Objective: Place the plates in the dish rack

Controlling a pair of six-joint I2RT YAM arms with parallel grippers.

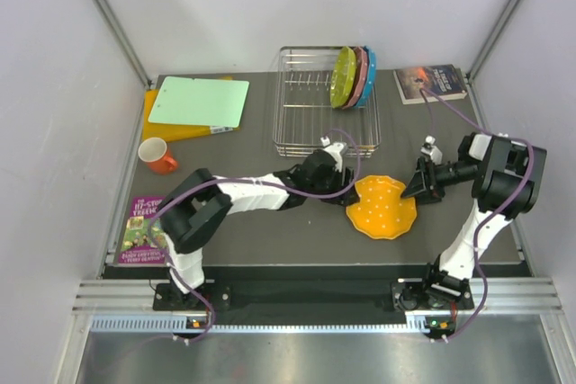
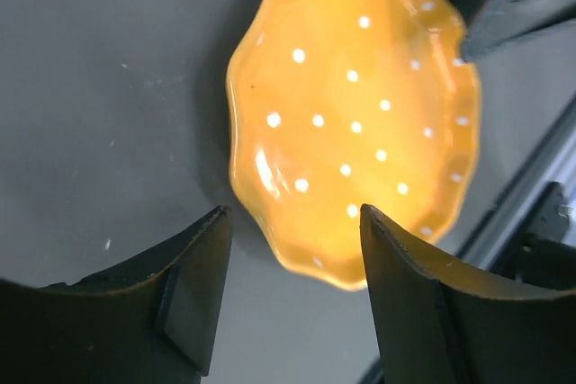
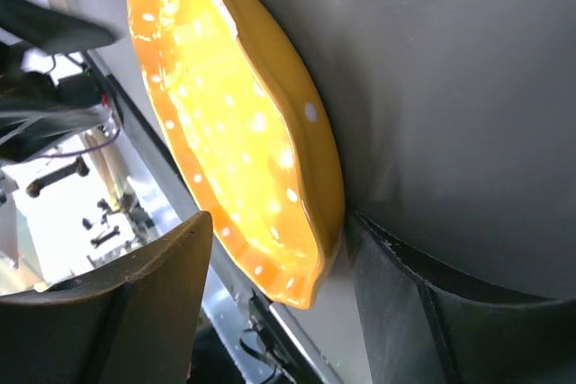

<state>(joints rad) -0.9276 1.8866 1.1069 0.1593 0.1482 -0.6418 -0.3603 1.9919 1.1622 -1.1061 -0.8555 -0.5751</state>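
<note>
An orange plate with white dots lies on the dark table between my two grippers. My left gripper is at its left rim. In the left wrist view the left gripper is open, and the orange plate has its near rim just between the fingertips, untouched. My right gripper is at the right rim. It is open and straddles the edge of the orange plate, with one finger against the underside. The dish rack holds yellow-green, pink and blue plates upright at its right end.
A green cutting board lies on a yellow board at the back left. An orange mug stands in front of it. One book lies at the back right and another book at the front left.
</note>
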